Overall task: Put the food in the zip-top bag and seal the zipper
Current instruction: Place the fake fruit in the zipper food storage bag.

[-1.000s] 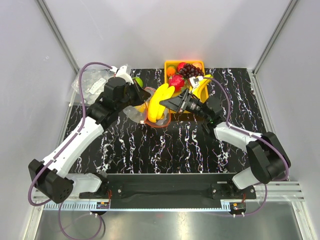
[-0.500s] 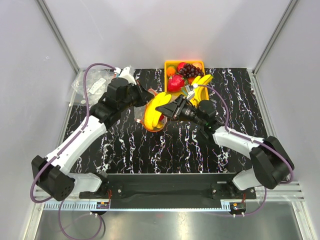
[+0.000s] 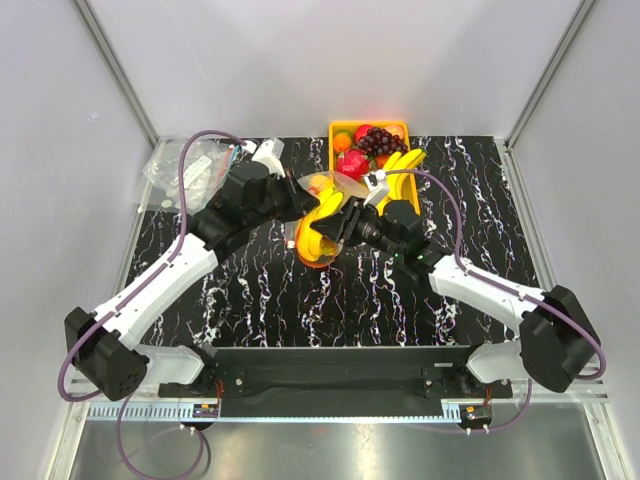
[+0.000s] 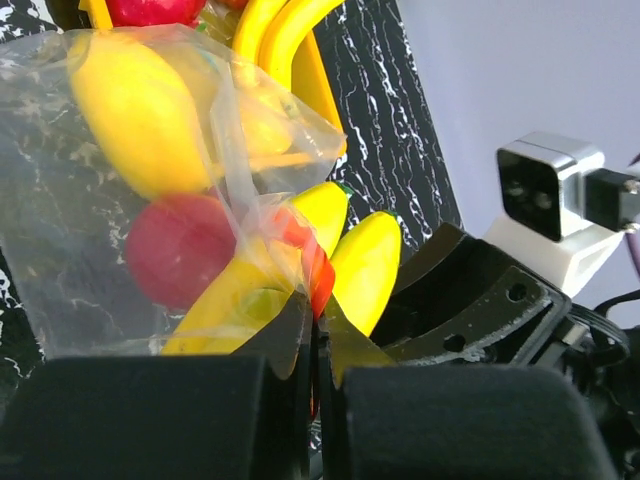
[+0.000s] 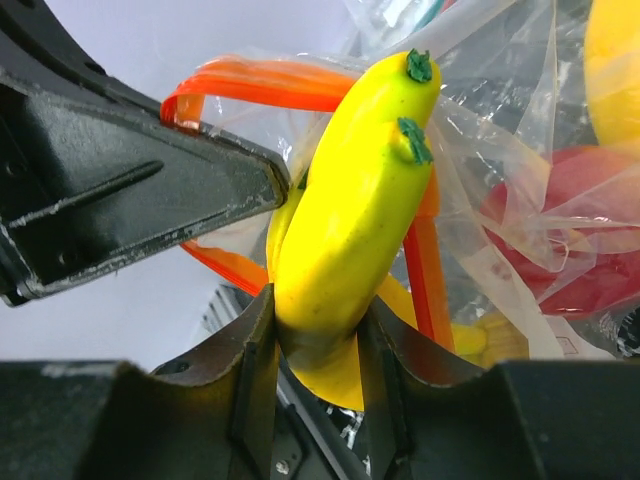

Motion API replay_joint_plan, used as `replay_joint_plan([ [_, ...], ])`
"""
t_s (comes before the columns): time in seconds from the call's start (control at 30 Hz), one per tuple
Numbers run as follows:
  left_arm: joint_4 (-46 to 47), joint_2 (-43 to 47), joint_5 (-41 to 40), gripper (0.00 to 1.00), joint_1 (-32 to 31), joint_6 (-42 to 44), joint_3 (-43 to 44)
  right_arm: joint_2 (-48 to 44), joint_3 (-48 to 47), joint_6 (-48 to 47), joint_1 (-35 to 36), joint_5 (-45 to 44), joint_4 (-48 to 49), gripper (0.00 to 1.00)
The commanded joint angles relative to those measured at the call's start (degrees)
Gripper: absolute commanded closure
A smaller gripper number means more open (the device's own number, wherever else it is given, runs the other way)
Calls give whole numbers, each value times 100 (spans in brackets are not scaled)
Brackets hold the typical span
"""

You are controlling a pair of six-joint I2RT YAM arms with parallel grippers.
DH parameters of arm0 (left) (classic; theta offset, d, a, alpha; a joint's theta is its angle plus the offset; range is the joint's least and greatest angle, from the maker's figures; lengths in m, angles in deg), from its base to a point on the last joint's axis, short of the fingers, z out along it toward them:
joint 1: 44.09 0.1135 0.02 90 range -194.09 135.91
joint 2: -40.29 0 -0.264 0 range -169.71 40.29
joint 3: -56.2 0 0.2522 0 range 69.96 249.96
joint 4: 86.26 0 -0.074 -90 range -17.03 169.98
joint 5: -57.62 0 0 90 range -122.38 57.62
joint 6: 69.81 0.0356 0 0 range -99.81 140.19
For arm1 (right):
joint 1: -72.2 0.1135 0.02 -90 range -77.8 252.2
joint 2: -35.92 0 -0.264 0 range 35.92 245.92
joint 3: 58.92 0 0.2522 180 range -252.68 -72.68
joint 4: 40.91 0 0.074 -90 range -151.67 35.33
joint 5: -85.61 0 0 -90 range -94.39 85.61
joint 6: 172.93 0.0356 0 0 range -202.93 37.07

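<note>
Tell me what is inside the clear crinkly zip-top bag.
Through the clear crinkly zip-top bag show a round red fruit and a plump yellow fruit. The yellow banana bunch in the right gripper reaches past its red-orange zipper. Creases and the left gripper hide anything lower.

Left arm [image 3: 165, 275] extended forward, angled rightward; right arm [image 3: 480, 285] angled leftward; wrists set close together. Left gripper [image 4: 312, 330] pressed tight in pinch. Right gripper [image 5: 318, 320] clamped, fingers held partly apart.
</note>
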Motion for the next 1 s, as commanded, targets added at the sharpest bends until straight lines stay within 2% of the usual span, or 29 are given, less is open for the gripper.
replay_joint_plan([
  [0.0,176,22,-8,100,-92,131,-19,-448,-117,-728,75,-278,-411,68],
  [0.2,483,4,-79,100,-84,289,-659,-1091,-29,-668,67,-410,-473,70],
  [0.37,1072,-233,-9,100,-92,377,-1161,-1575,638,395,58,-761,422,80],
  [0.5,1178,-321,158,100,-83,342,-1223,-1698,806,879,58,-893,415,83],
  [0.67,1038,-163,211,100,-83,237,-1153,-1777,1025,853,58,-1104,371,83],
  [0.97,800,-163,325,100,-101,-9,-670,-1628,1527,1319,67,-787,1469,83],
])
